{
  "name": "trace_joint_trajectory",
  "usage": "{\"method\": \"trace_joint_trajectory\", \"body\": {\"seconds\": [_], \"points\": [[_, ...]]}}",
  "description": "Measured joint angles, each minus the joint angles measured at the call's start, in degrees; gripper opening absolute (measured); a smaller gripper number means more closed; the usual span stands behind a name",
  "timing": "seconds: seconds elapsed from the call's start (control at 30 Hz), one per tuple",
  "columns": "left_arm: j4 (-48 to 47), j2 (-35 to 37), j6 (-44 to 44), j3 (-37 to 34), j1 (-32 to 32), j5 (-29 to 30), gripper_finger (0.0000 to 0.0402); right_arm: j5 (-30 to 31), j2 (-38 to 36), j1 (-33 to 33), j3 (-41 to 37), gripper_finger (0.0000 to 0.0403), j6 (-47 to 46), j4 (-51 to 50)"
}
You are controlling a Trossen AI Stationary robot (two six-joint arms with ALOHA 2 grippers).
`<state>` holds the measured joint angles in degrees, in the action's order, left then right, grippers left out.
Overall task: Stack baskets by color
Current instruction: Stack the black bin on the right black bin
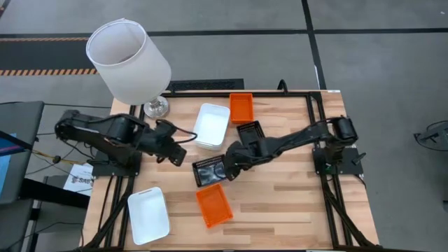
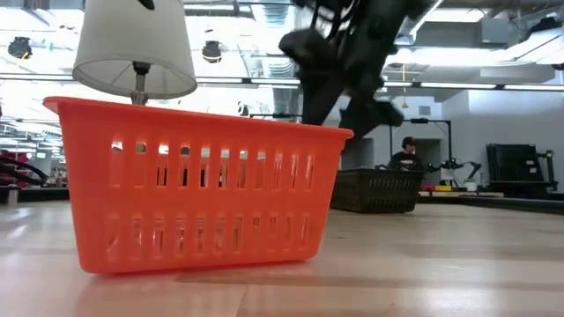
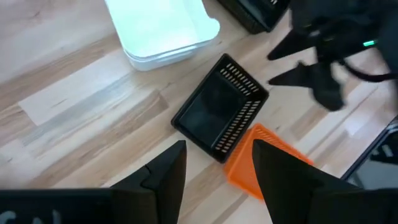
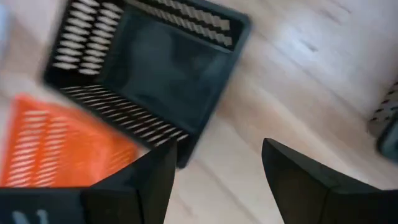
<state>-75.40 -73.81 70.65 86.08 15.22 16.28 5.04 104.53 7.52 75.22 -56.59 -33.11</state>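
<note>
White lampshade (image 1: 129, 59) on a metal base (image 1: 156, 107), wooden table (image 1: 280, 203)

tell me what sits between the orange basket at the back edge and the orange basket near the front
In the high view, two black baskets lie between them, with the right gripper open over the nearer one.

Two white baskets (image 1: 212, 125) (image 1: 148, 215), two orange baskets (image 1: 241, 107) (image 1: 213, 205) and two black baskets (image 1: 250, 131) (image 1: 209, 171) lie on the table (image 1: 280, 203). One lampshade (image 1: 128, 61) stands at its far left corner.

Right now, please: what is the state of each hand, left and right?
Left hand: open, holding nothing, above the table near the black basket.
Right hand: open, holding nothing, just over the same black basket.
</note>
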Motion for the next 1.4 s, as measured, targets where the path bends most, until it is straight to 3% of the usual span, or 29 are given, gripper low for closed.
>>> {"method": "trace_joint_trajectory", "body": {"seconds": [0.4,0.5,0.6,0.77,0.87,1.17,1.4], "points": [[-2.7,1.5,4.4,0.0,4.4,1.7,0.0171,-4.3,7.5,-3.3,0.4,0.0259,1.6,8.2],[-2.8,1.5,4.4,0.0,4.7,2.2,0.0171,-5.3,8.2,-3.2,0.6,0.0241,1.2,8.8],[-3.4,1.5,4.4,0.0,4.6,2.5,0.0171,-6.3,8.3,-3.5,0.4,0.0189,0.0,6.3],[-4.0,1.5,4.1,0.0,4.6,3.0,0.0171,-7.9,8.4,-4.7,0.4,0.0035,1.2,7.1],[-4.6,1.5,4.0,0.0,4.6,3.1,0.0171,-8.5,7.7,-5.2,0.4,0.0018,1.8,6.6],[-6.8,1.5,3.0,0.0,5.4,3.1,0.0171,-11.1,-3.2,-8.5,0.5,0.0011,5.1,1.9],[-7.4,1.5,1.3,0.0,5.4,4.4,0.0171,-11.2,-17.0,-16.9,0.5,0.0006,24.3,-13.3]]}}
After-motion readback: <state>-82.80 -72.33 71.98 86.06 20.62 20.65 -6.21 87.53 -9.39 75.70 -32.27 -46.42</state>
